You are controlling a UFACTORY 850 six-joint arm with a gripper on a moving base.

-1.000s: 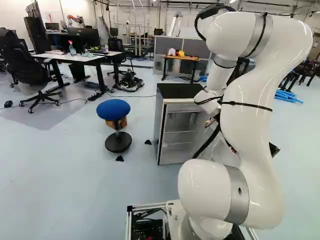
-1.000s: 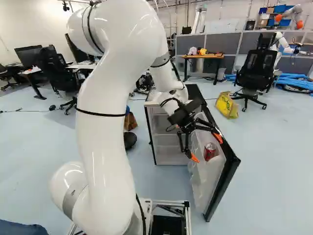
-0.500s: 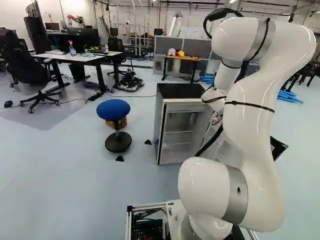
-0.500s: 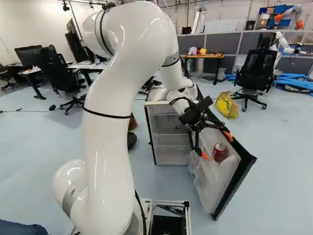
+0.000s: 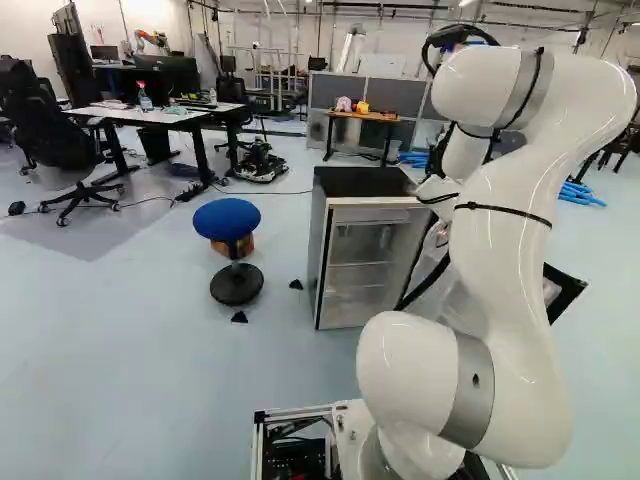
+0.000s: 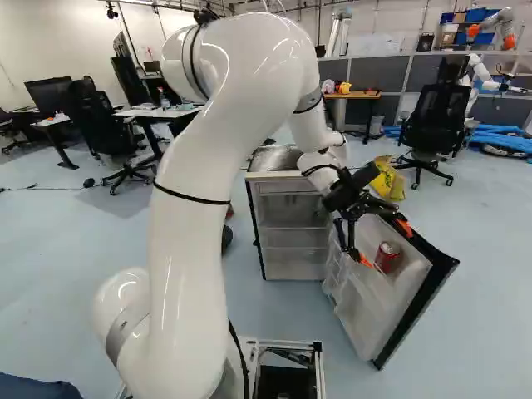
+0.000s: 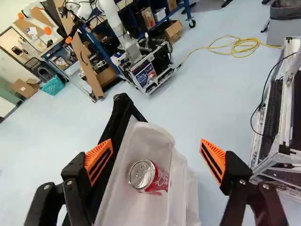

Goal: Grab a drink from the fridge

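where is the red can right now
The red can sits in the door bin of the open fridge door, at the right of the right base view.

The red can bears white lettering, a cardboard panel dark print.

Base views behind arm, sharing fridge, wrist view close above door

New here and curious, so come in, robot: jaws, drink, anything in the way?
Jaws open, ungripped. Red can sits in the door bin. Bin walls close around it, might hinder the jaws.
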